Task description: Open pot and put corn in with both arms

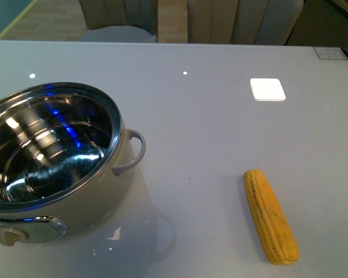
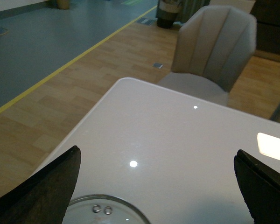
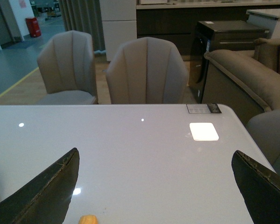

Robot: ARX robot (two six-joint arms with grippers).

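The cream-white pot (image 1: 124,168) stands at the table's left in the front view, without a lid, its steel interior bare and its beige knob (image 1: 10,236) facing front. The yellow corn (image 1: 270,216) lies on the table at the right, apart from the pot. Neither arm shows in the front view. My left gripper (image 2: 157,154) is open and empty above the table, over a round glass lid (image 2: 102,212) that lies flat at the frame's edge. My right gripper (image 3: 155,153) is open and empty above the table, with the corn's tip (image 3: 88,219) just showing below it.
A grey-white table (image 1: 209,133) carries everything. Beige chairs (image 3: 147,70) stand along its far edge, with a sofa (image 3: 245,77) at the far right. A small label (image 1: 336,52) lies at the far right corner. A bright lamp reflection (image 1: 267,89) shows on the tabletop.
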